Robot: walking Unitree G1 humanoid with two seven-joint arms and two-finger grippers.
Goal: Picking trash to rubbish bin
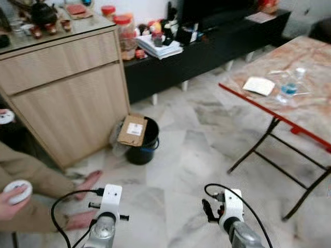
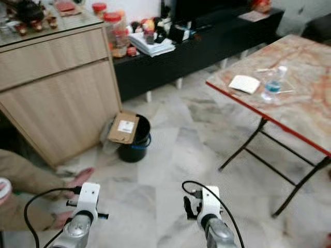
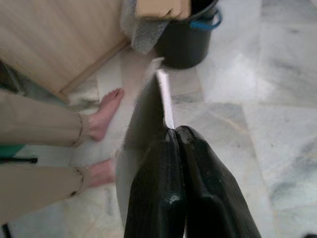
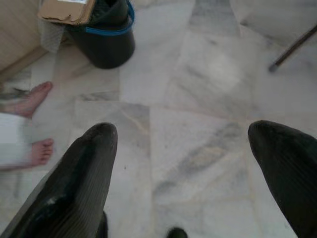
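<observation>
Two silver arms end in white wrist housings, black cables looping off each — every pincer has glossy black fingers point(image 4: 84, 168).

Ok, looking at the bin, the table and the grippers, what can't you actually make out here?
- Bin: its inside is hidden by the cardboard box lying across its mouth, in both eye views.
- Left gripper: shut on a thin flat sheet, blurred, so I can't identify it.
- White item on the table: too small to tell apart.
- Person: cut off by the left edge.
</observation>
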